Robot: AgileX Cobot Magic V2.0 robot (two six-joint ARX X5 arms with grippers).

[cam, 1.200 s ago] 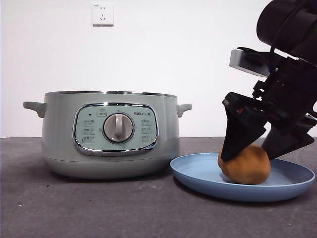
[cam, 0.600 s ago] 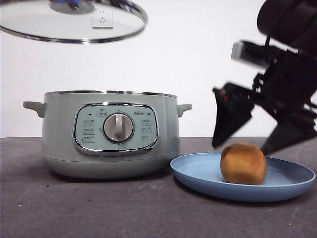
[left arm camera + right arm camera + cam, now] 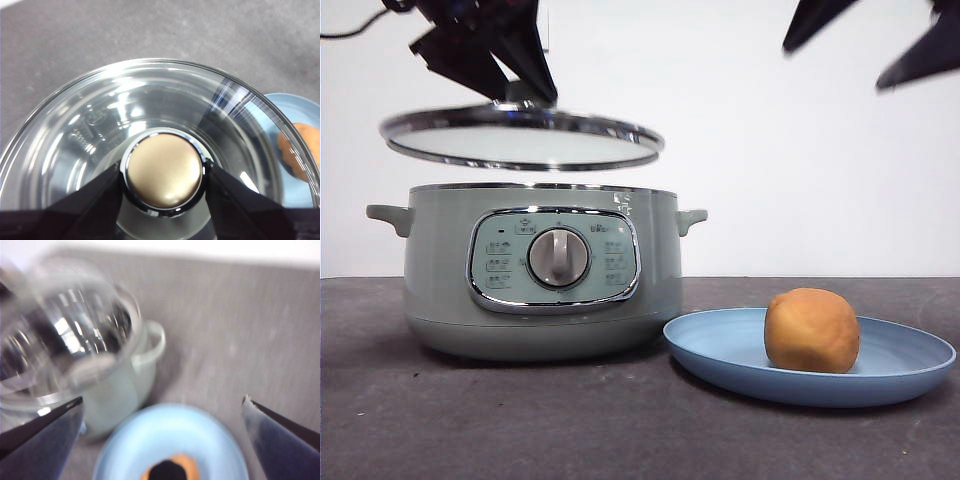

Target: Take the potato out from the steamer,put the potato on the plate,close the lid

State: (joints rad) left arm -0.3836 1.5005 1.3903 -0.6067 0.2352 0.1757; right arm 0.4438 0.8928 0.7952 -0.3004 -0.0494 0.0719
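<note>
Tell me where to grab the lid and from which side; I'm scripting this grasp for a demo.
Grip the knob, coming straight down from above with a jaw on each side. It stands up from the middle of the lid, so the glass hangs level, as the left gripper holds it above the steamer now. The thin steel rim gives less to hold.

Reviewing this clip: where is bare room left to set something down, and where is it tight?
Bare tabletop runs in front of the steamer and plate. Tight: the steamer and plate nearly meet, the potato sits on the plate, and the left gripper holds the lid just above the steamer.
</note>
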